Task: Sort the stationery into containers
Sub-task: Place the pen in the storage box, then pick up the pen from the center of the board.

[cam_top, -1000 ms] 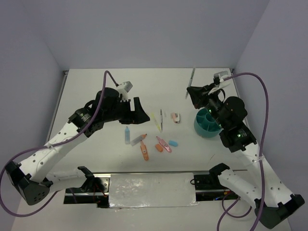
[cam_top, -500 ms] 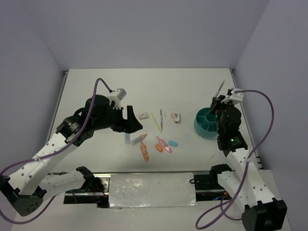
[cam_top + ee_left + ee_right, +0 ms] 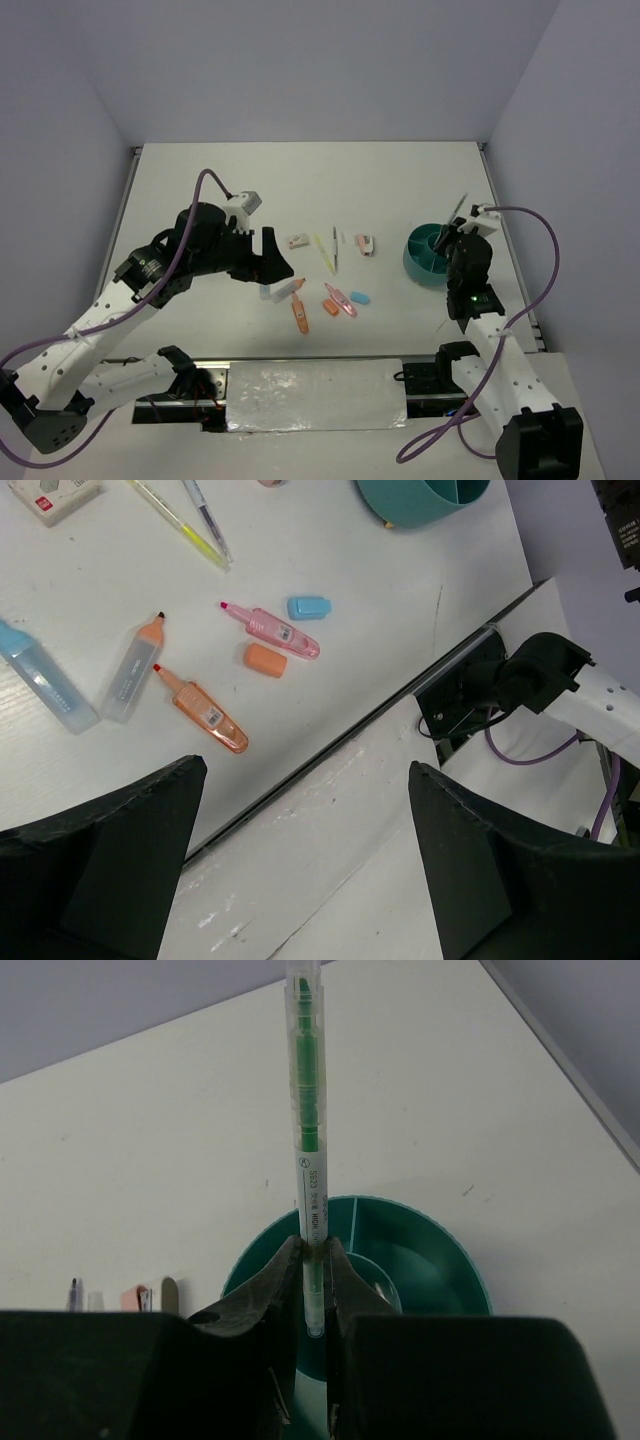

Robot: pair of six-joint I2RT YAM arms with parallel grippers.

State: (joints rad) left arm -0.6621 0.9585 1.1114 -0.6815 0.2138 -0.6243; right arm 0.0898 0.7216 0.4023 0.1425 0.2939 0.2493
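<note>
I see a white table (image 3: 300, 180) between lilac walls (image 3: 320, 60), left gripper (image 3: 305, 768) spread wide above it, right gripper (image 3: 313, 1250) pinching a green pen (image 3: 305, 1110) over the cup (image 3: 440, 1250).

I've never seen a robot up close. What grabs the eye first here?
The right claw pinches a slim clear pen with green ink, which juts out past its fingers at the round teal plastic cup with dividers, on the right of the white table. The left claw hangs wide open above small items scattered mid-table, among them a pink highlighter and an orange highlighter.
</note>
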